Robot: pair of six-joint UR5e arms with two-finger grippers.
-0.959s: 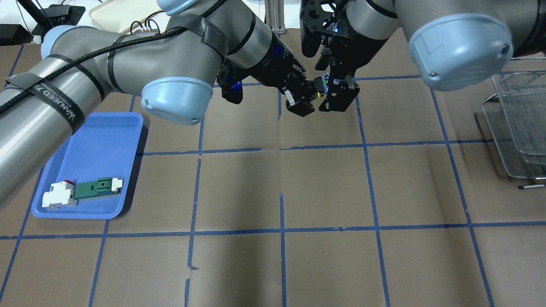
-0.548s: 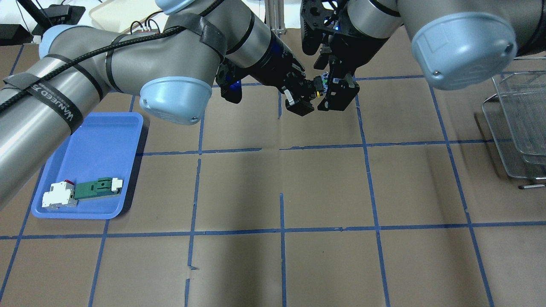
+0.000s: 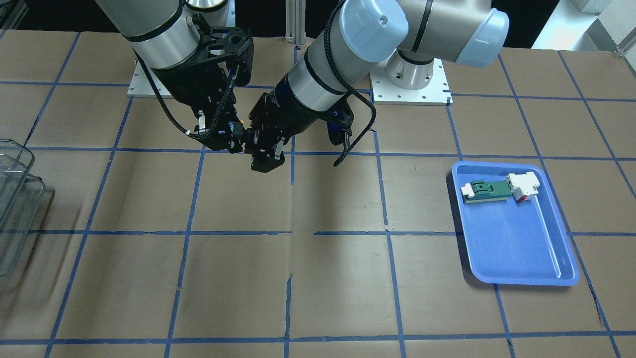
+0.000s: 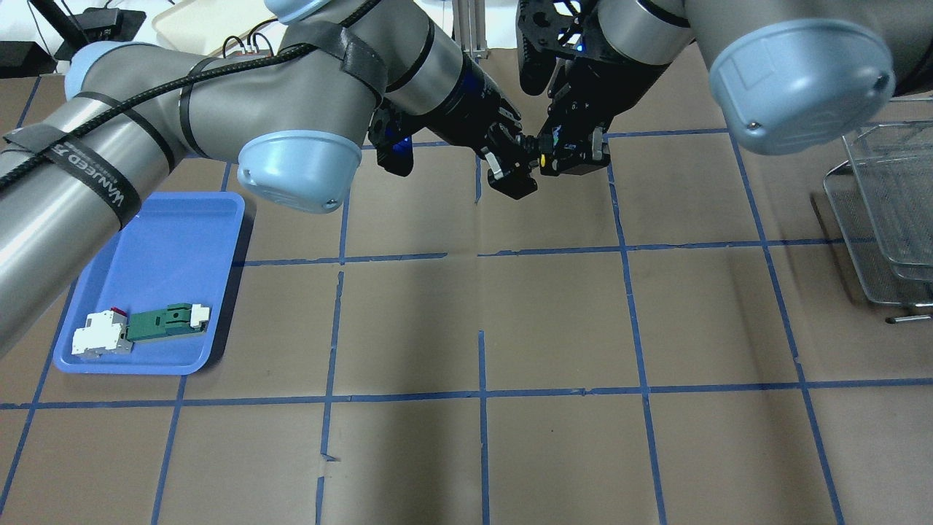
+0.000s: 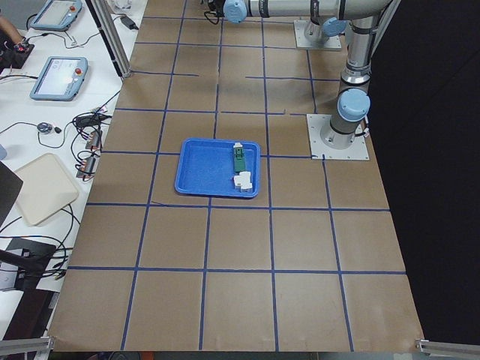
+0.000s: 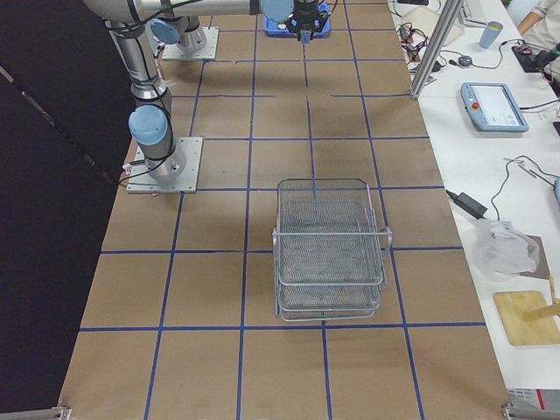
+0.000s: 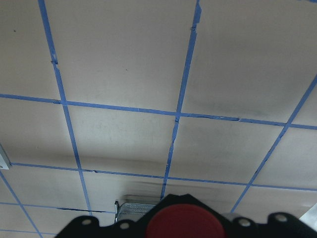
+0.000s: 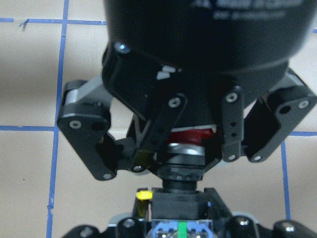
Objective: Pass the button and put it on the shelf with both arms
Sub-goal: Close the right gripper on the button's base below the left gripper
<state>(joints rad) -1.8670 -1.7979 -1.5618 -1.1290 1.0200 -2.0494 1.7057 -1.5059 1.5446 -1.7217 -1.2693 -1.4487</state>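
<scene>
The button [image 4: 544, 149] hangs in the air between my two grippers over the far middle of the table. My left gripper [image 4: 528, 157] is shut on its red cap end; the cap fills the bottom of the left wrist view [image 7: 185, 223]. My right gripper [image 4: 560, 150] meets it from the other side and is closing on the block at the button's back. The right wrist view shows the red cap [image 8: 190, 135] between the left gripper's fingers [image 8: 143, 156]. In the front-facing view the button [image 3: 242, 135] is mostly hidden. The wire shelf [image 4: 885, 219] stands at the right edge.
A blue tray [image 4: 182, 233] at the left holds a green-and-white part [image 4: 164, 323] and a white block with a red tab [image 4: 98, 335]. The shelf also shows in the right side view [image 6: 328, 254] and the front-facing view [image 3: 15, 199]. Brown paper with blue tape lines covers the table.
My right gripper's fingers stood wide open around the button's back end; now they are closing in on it. The left arm has barely moved and still holds the button.
</scene>
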